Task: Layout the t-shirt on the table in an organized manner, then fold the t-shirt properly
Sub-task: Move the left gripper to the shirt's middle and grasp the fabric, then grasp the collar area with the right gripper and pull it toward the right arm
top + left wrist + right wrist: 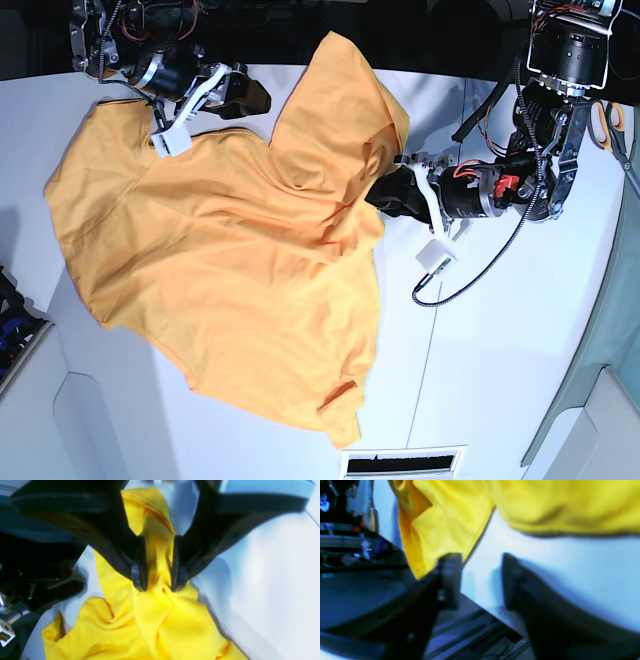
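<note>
While the t-shirt [220, 250] lies rumpled across the table [500, 380], the left gripper [159, 585] has its jaws parted around a bunched ridge of cloth; whether it pinches is unclear. The right gripper [481, 580] stands open, empty. Risk: lifting may snag and drag the ridge, worsening the creases.
</note>
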